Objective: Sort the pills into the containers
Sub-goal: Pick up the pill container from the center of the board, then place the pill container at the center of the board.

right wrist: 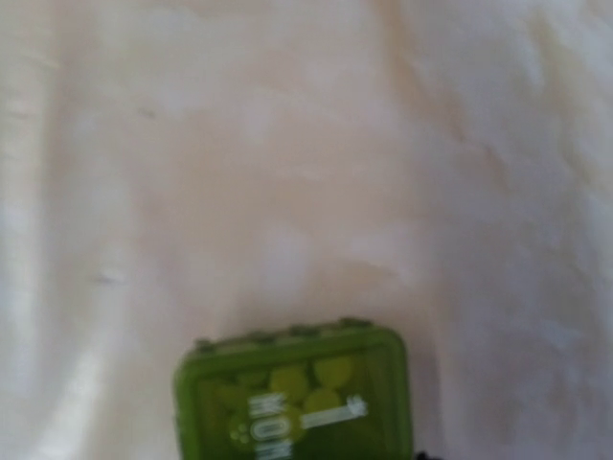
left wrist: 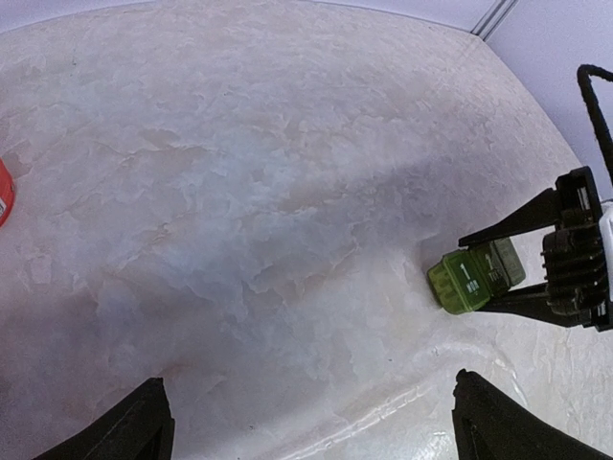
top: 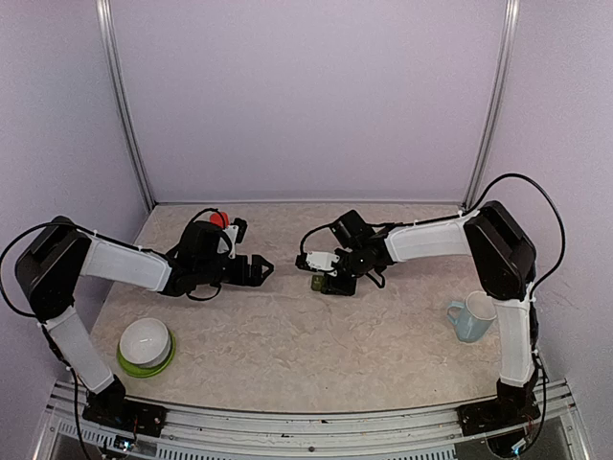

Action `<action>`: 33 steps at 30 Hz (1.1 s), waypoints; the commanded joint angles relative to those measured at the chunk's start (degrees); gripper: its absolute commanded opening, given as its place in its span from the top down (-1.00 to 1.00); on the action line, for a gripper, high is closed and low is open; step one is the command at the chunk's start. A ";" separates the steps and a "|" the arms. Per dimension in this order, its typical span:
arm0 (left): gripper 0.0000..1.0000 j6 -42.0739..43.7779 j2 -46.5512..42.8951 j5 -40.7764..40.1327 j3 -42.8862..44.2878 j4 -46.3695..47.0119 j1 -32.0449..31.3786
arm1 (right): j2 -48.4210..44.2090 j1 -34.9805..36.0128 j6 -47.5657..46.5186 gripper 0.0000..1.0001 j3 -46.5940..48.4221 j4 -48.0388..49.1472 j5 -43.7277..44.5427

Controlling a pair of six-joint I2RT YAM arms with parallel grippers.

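The containers (top: 326, 285) are a small green strip lying at mid-table, with one lid marked "1 MON" (left wrist: 466, 279). Round pills (right wrist: 292, 381) show through that see-through lid in the right wrist view. My right gripper (top: 321, 279) reaches in from the right, and its two black fingers (left wrist: 512, 222) press against both sides of the strip. My left gripper (top: 260, 271) hovers just left of the strip. It is open, its fingertips (left wrist: 144, 422) are wide apart, and only bare table lies between them. The right gripper's own fingers are out of the right wrist view.
An orange-red bottle (top: 219, 218) stands behind the left wrist and shows at the left edge (left wrist: 3, 192) of its view. A white bowl on a green plate (top: 146, 346) sits near front left. A pale blue mug (top: 471, 317) stands at the right.
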 commanded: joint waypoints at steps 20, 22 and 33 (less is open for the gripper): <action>-0.98 -0.31 -0.69 0.87 -0.27 1.31 0.52 | 10.12 -7.41 -9.85 0.13 12.28 1.25 1.86; -0.97 -0.27 -0.56 0.95 -0.22 1.32 0.51 | 10.44 -7.50 -10.31 0.05 12.33 1.94 3.05; -0.97 -0.76 -1.02 1.42 -0.44 1.73 0.53 | 5.33 -7.59 -7.86 -0.62 9.62 2.90 2.88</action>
